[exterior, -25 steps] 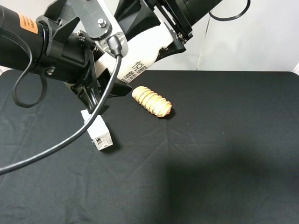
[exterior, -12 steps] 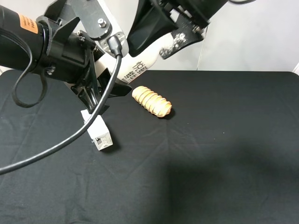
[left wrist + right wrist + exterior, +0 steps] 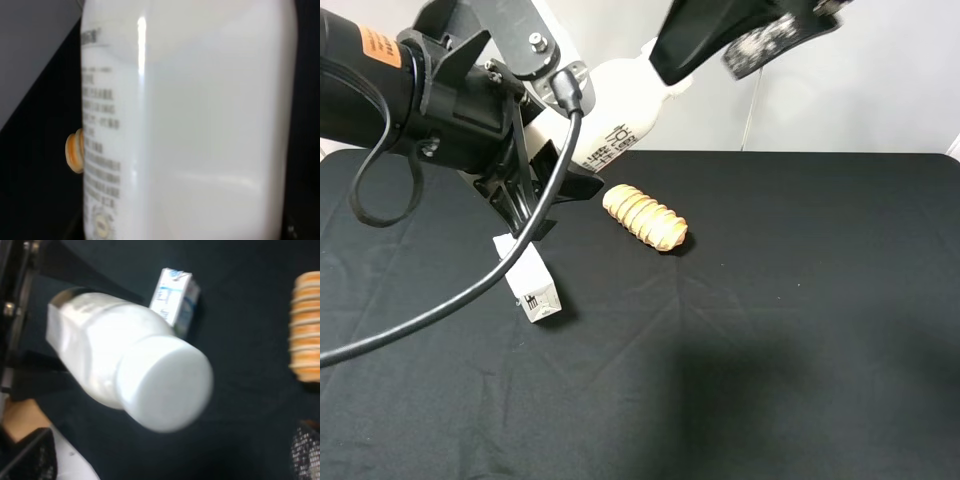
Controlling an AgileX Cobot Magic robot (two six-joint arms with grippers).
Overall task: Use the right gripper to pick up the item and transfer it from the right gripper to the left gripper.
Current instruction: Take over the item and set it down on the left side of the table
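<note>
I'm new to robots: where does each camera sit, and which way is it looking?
High camera: off the arms, looking down at the black table; both arms show.
Left wrist: close against the bottle; no claw visible.
Right wrist: faces the bottle's cap; open right claw tips at edges.
High and right wrist share bottle, carton, bread roll.

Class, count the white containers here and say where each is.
2. The white bottle is held in the air by the left gripper; the small white carton lies on the black table. Arms may hide more.

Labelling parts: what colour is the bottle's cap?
White cap on the bottle; best in the right wrist view.
</note>
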